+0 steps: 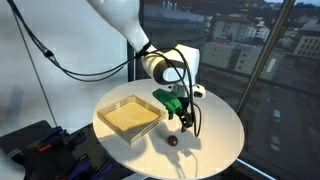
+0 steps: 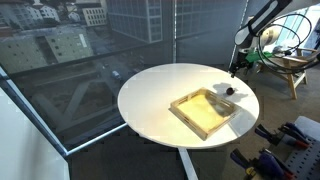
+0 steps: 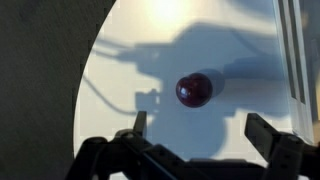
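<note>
A small dark red ball (image 3: 194, 90) lies on the round white table (image 3: 150, 50), ahead of my open gripper (image 3: 200, 128). Both fingers (image 3: 266, 131) show at the bottom of the wrist view, wide apart with nothing between them. In an exterior view the gripper (image 1: 184, 122) hangs well above the table, with the ball (image 1: 172, 140) slightly in front of it. In an exterior view the ball (image 2: 229, 90) sits at the far side of the table under the gripper (image 2: 237, 68).
A shallow square wooden tray (image 1: 130, 117) sits on the table beside the gripper; the tray (image 2: 205, 111) appears in both exterior views. The table edge (image 3: 85, 80) curves at the left of the wrist view. Windows surround the table, and cables hang from the arm.
</note>
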Available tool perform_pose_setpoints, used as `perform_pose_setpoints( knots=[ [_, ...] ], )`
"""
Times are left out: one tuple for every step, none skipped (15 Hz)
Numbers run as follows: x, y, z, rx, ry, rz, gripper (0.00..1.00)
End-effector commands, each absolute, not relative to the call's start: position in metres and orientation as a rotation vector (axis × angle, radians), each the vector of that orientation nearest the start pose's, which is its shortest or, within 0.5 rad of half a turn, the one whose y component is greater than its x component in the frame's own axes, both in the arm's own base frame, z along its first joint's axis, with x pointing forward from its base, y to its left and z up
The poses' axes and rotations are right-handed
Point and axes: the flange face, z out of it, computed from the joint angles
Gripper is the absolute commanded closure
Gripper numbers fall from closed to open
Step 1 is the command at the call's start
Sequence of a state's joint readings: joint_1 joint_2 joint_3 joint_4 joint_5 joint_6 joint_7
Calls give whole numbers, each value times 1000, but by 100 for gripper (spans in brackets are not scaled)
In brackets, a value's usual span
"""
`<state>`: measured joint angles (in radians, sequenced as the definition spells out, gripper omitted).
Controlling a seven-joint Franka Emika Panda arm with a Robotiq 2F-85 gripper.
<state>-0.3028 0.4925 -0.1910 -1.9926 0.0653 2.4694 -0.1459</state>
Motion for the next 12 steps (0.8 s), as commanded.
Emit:
perform_pose_setpoints(
  knots=[
    [548,-295,211,-3102,619,60,0],
    [549,-296,210,-3102,618,69,0],
    [550,-297,208,-3101,618,76,0],
    [551,-297,206,-3099,617,85,0],
    [551,-297,205,-3099,616,91,0],
    [552,-297,203,-3099,613,96,0],
    [553,-297,201,-3100,611,98,0],
    [554,-296,199,-3100,607,101,0],
    [554,-296,197,-3101,605,103,0],
    [555,-295,195,-3102,601,105,0],
    [556,-295,193,-3102,598,106,0],
    [557,-294,191,-3104,595,108,0]
  ],
)
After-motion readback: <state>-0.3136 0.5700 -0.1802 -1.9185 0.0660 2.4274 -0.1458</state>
